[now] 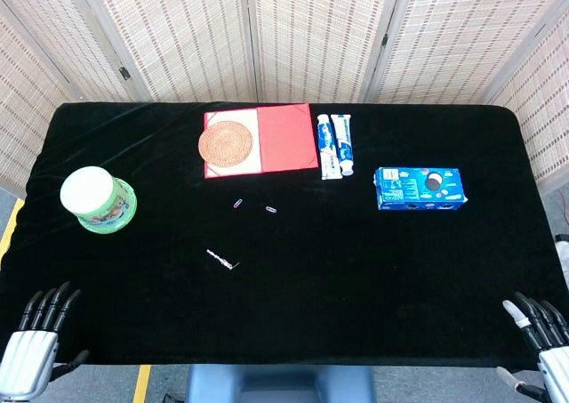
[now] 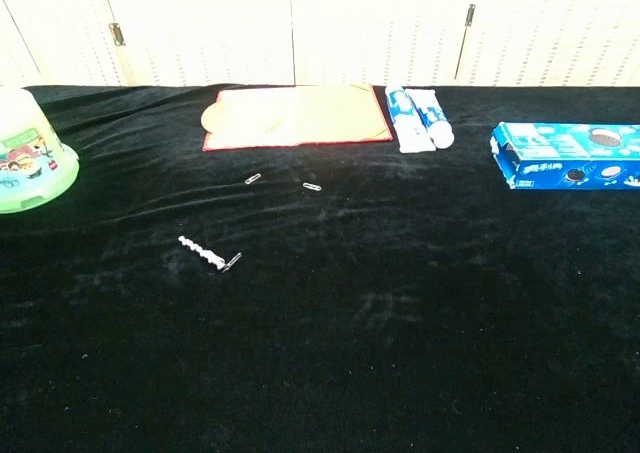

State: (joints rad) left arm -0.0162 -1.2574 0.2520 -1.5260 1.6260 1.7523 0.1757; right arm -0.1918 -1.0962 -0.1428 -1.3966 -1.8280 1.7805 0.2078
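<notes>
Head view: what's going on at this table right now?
Nothing is being handled. The left hand and right hand sit at the table's near corners, fingers apart, holding nothing. A paperclip chain lies alone on the black cloth, with two loose clips beyond it and a green tub off to the left.

Silver left hand (image 1: 28, 360), dark fingertips (image 1: 53, 296)

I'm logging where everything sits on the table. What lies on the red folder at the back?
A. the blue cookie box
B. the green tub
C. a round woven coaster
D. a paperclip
C: the round woven coaster rests on the left half of the red folder, while the blue cookie box, green tub and paperclips lie apart on the black cloth.
</notes>
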